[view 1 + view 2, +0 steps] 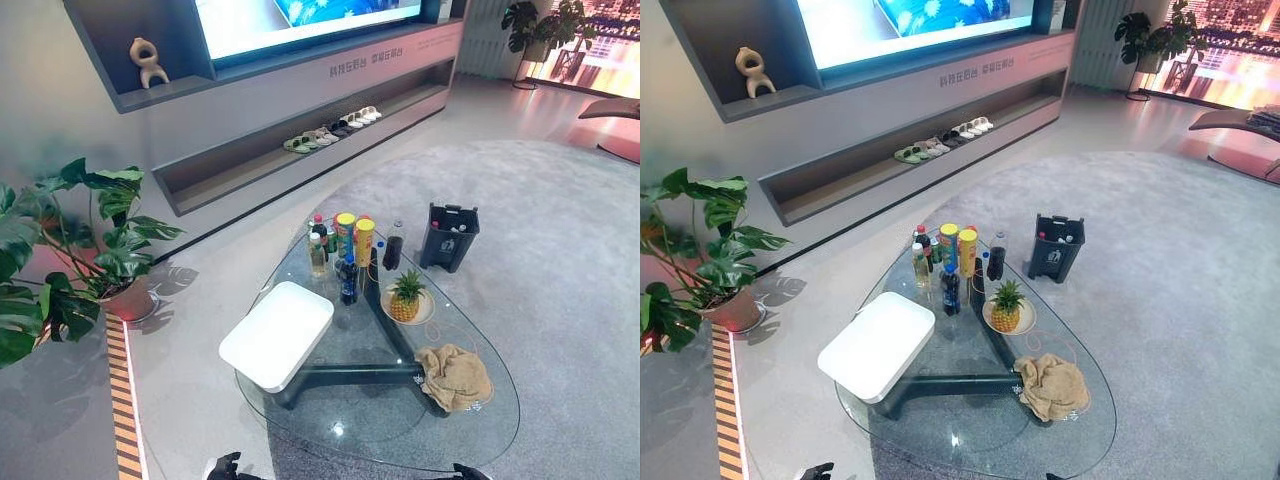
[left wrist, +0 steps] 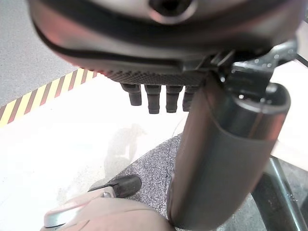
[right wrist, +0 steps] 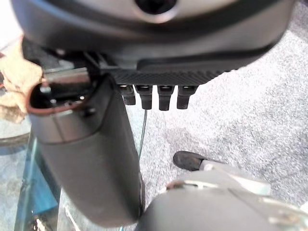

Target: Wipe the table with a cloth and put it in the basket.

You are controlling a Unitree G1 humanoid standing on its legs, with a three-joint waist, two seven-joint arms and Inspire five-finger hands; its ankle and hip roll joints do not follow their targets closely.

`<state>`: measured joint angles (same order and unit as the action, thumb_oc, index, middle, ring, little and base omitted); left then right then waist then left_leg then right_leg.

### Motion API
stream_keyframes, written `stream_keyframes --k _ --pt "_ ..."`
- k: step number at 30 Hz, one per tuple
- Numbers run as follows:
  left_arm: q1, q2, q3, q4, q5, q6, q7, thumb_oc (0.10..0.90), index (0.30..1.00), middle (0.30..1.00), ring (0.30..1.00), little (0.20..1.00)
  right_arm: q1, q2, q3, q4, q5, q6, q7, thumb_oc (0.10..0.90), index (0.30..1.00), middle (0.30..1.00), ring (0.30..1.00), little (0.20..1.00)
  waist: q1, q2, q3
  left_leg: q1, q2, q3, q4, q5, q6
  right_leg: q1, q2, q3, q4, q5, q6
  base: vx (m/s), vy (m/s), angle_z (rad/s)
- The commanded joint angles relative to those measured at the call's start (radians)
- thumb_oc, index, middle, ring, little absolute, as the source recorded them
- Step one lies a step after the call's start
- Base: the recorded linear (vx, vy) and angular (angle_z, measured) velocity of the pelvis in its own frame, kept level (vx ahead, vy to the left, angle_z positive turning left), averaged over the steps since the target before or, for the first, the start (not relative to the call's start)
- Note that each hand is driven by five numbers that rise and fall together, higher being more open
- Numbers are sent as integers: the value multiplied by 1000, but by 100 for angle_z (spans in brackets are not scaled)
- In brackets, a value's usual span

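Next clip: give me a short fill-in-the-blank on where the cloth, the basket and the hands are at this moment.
1. The crumpled tan cloth lies on the oval ____ table.
2. The dark basket stands on the grey ____ beyond the table's far end.
3. On a white plate beside the bottles stands a ____.
4. The left hand and the right hand both hang with fingers straight, holding ____.

Missing words: glass; carpet; pineapple; nothing

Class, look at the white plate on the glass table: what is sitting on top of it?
A pineapple stands upright on the white plate, near the bottles on the glass table. The part of the plate beneath the fruit is covered, so anything under it cannot be seen.
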<state>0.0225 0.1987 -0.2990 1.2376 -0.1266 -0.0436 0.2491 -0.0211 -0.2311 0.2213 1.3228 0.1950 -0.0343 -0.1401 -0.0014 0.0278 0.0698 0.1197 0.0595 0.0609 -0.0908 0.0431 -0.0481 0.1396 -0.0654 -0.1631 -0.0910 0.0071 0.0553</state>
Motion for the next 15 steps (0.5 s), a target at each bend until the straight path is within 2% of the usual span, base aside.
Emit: stream_keyframes --k 1,3,6,9,10,15 --pt "-53 9 -37 29 3 21 26 800 900 900 900 900 -68 -34 33 -64 -2 -97 -64 800 900 900 900 900 21 -36 69 8 -62 16 21 -75 40 -25 -10 0 48 -7 27 7 -44 -2" --pt "-45 20 -43 3 4 32 29 800 900 900 900 900 -67 -48 46 -151 8 -113 -84 800 900 900 900 900 21 -42 75 4 -61 18 26 -76 42 -29 -10 4 50 -5 28 11 -54 -1" --pt "-12 38 -51 -52 5 42 41 800 900 900 900 900 -42 -83 64 -417 47 -62 -140 800 900 900 900 900 13 -52 87 -10 -58 23 40 -79 46 -44 -10 12 56 -1 30 8 -55 -1" --pt "20 42 -48 -79 0 44 51 800 900 900 900 900 -15 -97 64 -571 48 -55 -181 800 900 900 900 900 5 -55 91 -14 -58 28 47 -83 49 -50 -7 16 60 -1 29 37 -22 -2" --pt "31 42 -45 -88 -2 42 55 800 900 900 900 900 -9 -103 63 -639 46 -23 -194 800 900 900 900 900 1 -56 94 -16 -58 31 52 -85 50 -53 -8 18 62 -2 28 41 -5 1" --pt "58 51 -28 -116 -19 32 64 800 900 900 900 900 6 -133 63 -852 13 -17 -280 800 900 900 900 900 -13 -53 121 -46 -57 45 82 -92 52 -87 -9 20 87 -7 24 0 0 0"
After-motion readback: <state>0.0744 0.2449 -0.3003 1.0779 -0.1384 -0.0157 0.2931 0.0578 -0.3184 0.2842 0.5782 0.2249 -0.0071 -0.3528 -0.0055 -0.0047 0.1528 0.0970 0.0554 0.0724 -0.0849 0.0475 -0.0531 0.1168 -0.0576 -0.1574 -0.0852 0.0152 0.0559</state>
